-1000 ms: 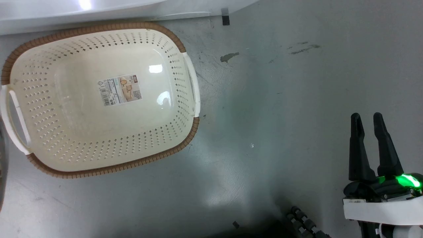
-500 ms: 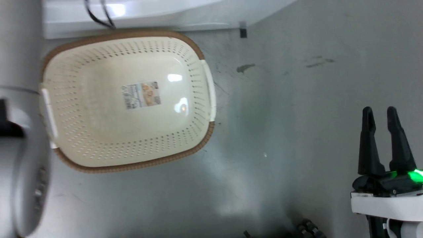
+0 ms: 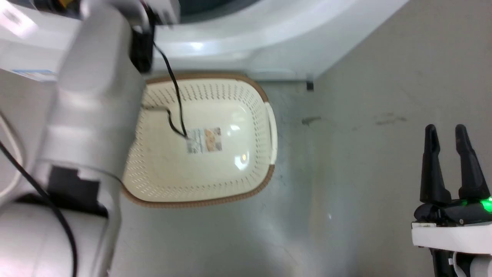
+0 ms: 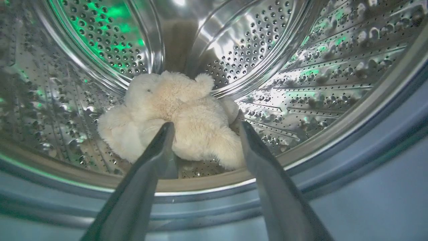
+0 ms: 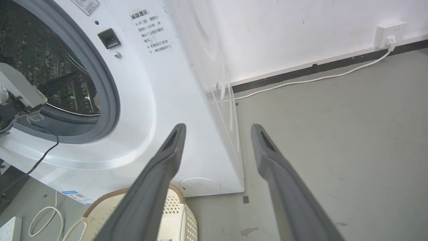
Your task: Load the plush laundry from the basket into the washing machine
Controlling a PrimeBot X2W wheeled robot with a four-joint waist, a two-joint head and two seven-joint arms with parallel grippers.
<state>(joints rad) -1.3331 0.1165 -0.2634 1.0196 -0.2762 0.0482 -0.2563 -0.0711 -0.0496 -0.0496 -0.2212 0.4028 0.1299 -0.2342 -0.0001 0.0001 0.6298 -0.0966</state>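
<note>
Though shaggy, plush laundry (image 4: 187, 110) inside perforated steel drum (image 4: 301, 83).

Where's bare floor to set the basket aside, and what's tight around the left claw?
Free: the grey floor between the basket and the right claw, on to the wall where a white cable runs. Tight: the left arm overhangs the basket's left end; the open left claw sits in the drum with the plush laundry at its tips.

Wall (image 5: 284, 30): white, with a black skirting strip (image 5: 321, 65) along its foot.
Socket (image 5: 390, 33): white, low on the wall, a plug in it.
Cable (image 5: 301, 82): white, trailing from the socket.
Floor (image 5: 334, 150): grey, with a dark stain (image 5: 249, 231).
</note>
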